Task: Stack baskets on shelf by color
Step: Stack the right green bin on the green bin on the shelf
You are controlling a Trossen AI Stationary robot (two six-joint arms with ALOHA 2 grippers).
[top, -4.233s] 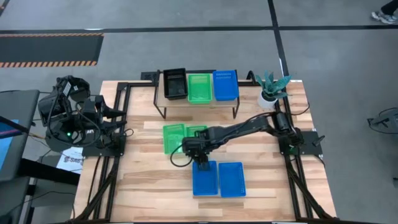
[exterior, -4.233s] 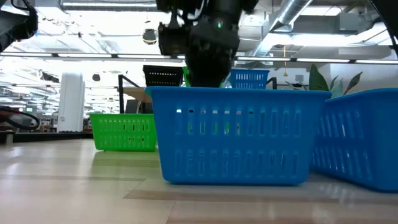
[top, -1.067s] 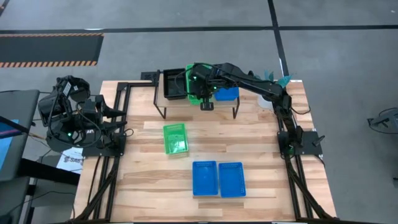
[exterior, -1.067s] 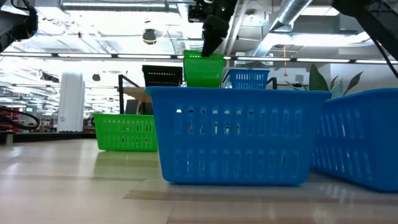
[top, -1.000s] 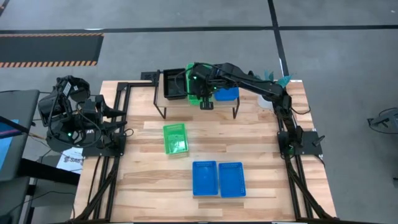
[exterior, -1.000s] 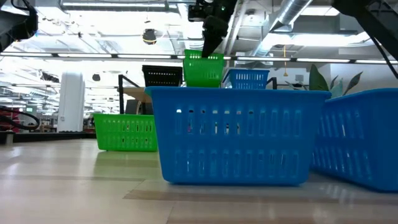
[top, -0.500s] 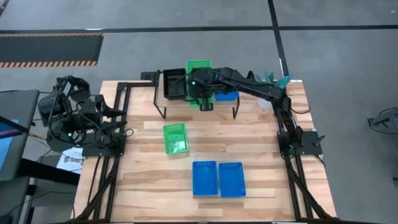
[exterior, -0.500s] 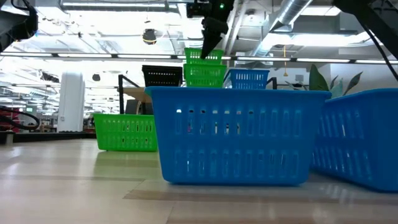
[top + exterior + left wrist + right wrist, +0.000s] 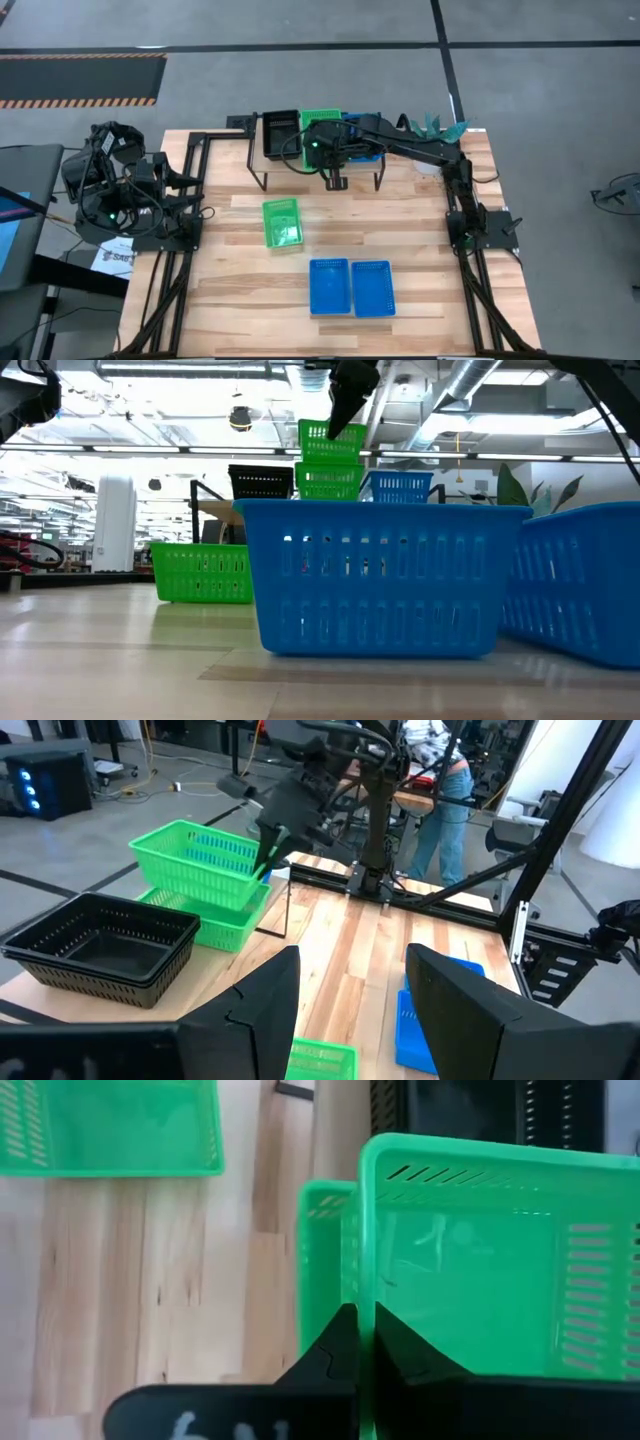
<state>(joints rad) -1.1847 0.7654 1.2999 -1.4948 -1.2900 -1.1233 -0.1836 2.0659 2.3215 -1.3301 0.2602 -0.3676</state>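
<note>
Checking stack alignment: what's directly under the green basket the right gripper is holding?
Under the held green basket sits another green basket on the shelf; the two are not yet nested. The right gripper pinches the upper one's rim. The lower basket's floor is covered.

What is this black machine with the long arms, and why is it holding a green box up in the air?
It is a robot with two arms at a wooden table. One picture looks down from above, one looks across the tabletop, and two come from cameras on the robot's wrists.

The right gripper has its jaws shut on the rim of a green basket. It holds that basket just above another green basket that sits on the shelf, so it looks about to stack them. Black baskets and a blue basket sit on the shelf too.

On the table lie one more green basket and two blue baskets. A little potted plant stands in a corner.

The left gripper waits at the left side, jaws open.
</note>
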